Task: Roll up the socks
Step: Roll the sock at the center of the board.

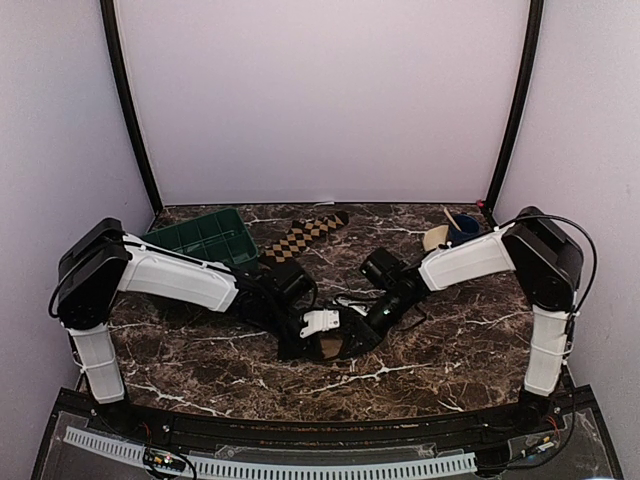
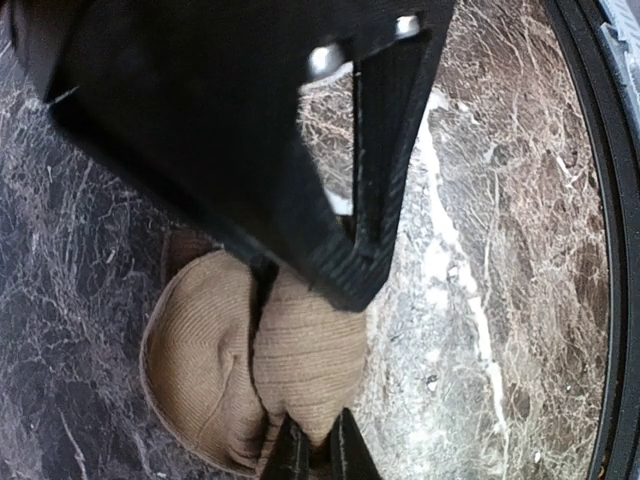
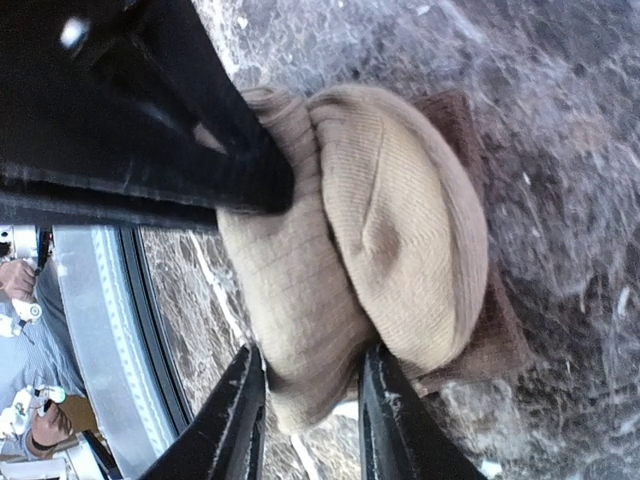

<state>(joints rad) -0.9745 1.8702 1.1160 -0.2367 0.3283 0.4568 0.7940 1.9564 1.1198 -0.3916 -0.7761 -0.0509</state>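
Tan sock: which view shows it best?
Right wrist: the tan sock fills the frame, its ribbing and folds clear. Left wrist shows it partly covered and cropped; top external gives only a small glimpse.

From above, the tan sock (image 1: 331,349) lay mostly hidden beneath the left tool (image 1: 308,345) and right tool (image 1: 356,333). The objects (image 1: 448,234) at the back right corner of the worktop (image 1: 200,360) were a blue cup with a stick in it and something tan beside it.
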